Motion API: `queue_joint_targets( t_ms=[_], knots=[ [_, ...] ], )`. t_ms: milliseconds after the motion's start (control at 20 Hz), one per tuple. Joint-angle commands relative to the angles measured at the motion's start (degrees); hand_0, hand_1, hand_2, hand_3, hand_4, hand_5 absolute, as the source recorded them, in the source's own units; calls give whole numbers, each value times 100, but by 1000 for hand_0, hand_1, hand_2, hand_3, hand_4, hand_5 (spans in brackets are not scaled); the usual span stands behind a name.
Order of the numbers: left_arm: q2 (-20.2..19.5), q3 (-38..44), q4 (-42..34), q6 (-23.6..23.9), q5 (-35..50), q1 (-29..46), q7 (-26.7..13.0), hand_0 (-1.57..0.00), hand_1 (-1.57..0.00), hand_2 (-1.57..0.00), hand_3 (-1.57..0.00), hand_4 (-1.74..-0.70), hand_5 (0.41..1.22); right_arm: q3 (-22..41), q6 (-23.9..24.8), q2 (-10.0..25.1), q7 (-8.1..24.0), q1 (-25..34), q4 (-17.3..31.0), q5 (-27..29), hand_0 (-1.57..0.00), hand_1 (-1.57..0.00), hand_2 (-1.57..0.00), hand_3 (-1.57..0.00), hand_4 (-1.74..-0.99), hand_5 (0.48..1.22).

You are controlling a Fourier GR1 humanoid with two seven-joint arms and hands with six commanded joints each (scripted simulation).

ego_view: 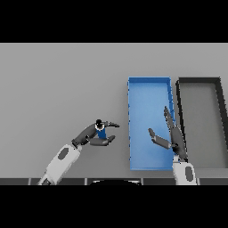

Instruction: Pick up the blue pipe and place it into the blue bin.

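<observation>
Standing among the fingers of the left hand [94,136], the blue pipe [101,132] is a short blue piece with a dark cap at its upper end, and only a small part of it shows between the dark fingers. Those fingers [111,125] are open on either side of it, one reaching past its top to the right and the thumb stretched out below, so the hand does not yet grasp the pipe. Whether the pipe touches the surface or is lifted off it cannot be told from this view. The left arm comes in from the lower left edge, white and grey, slanting up toward the hand.

To the right of the pipe, apart from it, lies the blue bin [167,84], a long open tray set lengthwise away from the robot. The right hand [173,136] hangs over the bin's right-hand part, near its right wall, with its fingers straight and spread and its thumb held out to the left; it holds nothing. Just beside the blue bin, on its right, lies a black bin [198,80] of about the same shape, with a grey floor.
</observation>
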State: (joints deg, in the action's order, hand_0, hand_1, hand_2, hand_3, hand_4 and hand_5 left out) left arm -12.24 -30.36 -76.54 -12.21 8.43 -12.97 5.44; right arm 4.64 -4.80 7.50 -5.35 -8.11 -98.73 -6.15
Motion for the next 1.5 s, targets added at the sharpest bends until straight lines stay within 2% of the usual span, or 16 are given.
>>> queue_joint_targets(
  t_ms=[0,50,150,250,400,500,700,800,950,1050,1300,1450],
  knots=[
    [63,31,-22,80,50,48,18,-443,-592,-699,-721,-1345,828,12,-5,7,-60,-45,-57,-6,1,1,1,1,-1259,602],
    [120,-15,-12,159,-18,121,56,-668,-788,-873,-875,-1419,906,56,33,-56,-77,-34,-17,-59,1,1,1,1,-1259,605],
    [246,-22,-29,190,-16,134,47,-993,-1070,-1124,-1102,-1532,1020,17,12,-36,-47,57,80,-27,1,1,1,1,-1262,611],
    [295,-125,-13,346,-183,154,181,-1201,-1250,-1285,-1215,-1604,1092,8,1,-16,-68,65,21,-4,1,1,1,1,-1260,614],
    [255,-228,-165,497,-327,241,412,-1382,-1407,-1425,-1340,-1666,1155,18,-4,15,-48,98,40,-45,1,1,1,1,-1252,619],
    [301,-271,-374,561,-332,262,586,-1450,-1466,-1477,-1386,-1690,1179,36,-13,24,-36,54,21,-64,1,1,1,1,-1245,621],
    [289,-270,-879,487,-185,81,605,-1521,-1528,-1533,-1433,-1714,1204,32,28,37,-12,54,9,-122,1,1,1,1,-1239,629],
    [250,-291,-1133,414,-100,-23,426,-1539,-1543,-1546,-1441,-1720,1210,40,80,46,-9,126,81,-222,1,1,1,1,-1221,631],
    [235,-277,-1385,385,16,-201,67,-1555,-1557,-1558,-1446,-1723,1215,21,-16,95,-235,7,49,-145,1,1,1,1,-1216,637],
    [260,-322,-1509,369,49,-293,-218,-1561,-1562,-1563,-1445,-1726,1217,12,-8,88,-188,53,53,-136,1,1,1,1,-1208,640],
    [225,-388,-1524,255,38,-295,-309,-1568,-1568,-1568,-1442,-1729,1219,-41,-107,150,-125,45,94,-22,1,1,1,1,-1177,629],
    [241,-401,-1540,278,3,-291,-372,-1569,-1569,-1570,-1443,-1730,1219,-62,-212,151,-18,102,168,106,1,1,1,1,-1186,629]
  ],
)
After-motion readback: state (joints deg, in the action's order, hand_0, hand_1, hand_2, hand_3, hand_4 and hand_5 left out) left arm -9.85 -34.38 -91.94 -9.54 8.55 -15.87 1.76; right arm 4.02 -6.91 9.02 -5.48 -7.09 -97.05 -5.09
